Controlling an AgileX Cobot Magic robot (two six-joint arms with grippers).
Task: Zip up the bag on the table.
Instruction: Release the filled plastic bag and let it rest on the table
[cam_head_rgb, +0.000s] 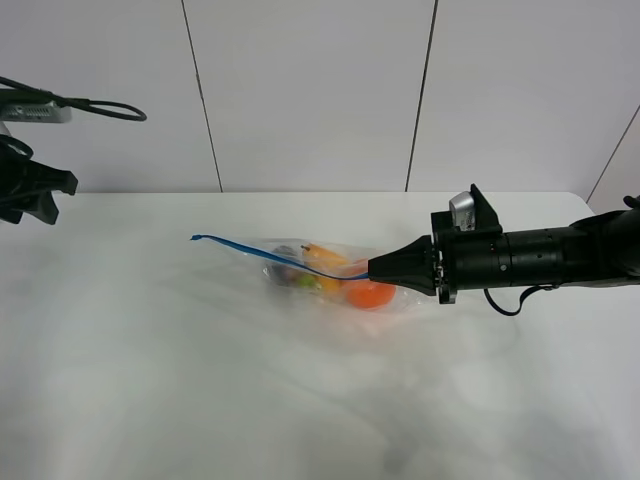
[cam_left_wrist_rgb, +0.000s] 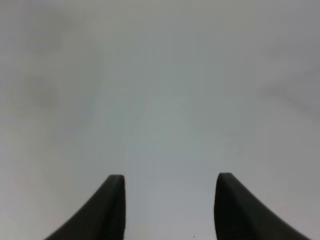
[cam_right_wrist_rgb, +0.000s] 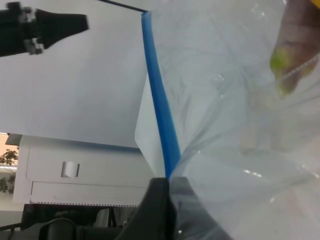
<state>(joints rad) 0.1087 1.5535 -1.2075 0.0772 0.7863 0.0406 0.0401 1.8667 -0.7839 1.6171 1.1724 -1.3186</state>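
The clear plastic bag (cam_head_rgb: 320, 270) lies on the white table (cam_head_rgb: 200, 380) near its middle, with an orange (cam_head_rgb: 368, 293), a yellow pear (cam_head_rgb: 325, 258) and a dark eggplant (cam_head_rgb: 285, 255) inside. Its blue zipper strip (cam_head_rgb: 270, 255) runs along the top edge, lifted at the left end. My right gripper (cam_head_rgb: 375, 268) is shut on the strip's right end; the right wrist view shows the jaws (cam_right_wrist_rgb: 167, 179) pinched on the blue strip (cam_right_wrist_rgb: 160, 110). My left gripper (cam_head_rgb: 50, 195) stands open at the far left, well away from the bag, over bare table (cam_left_wrist_rgb: 170, 176).
Grey wall panels (cam_head_rgb: 310, 90) rise behind the table's far edge. The right arm (cam_head_rgb: 540, 258) stretches in low over the table from the right. A cable loop (cam_head_rgb: 100, 105) hangs above the left arm.
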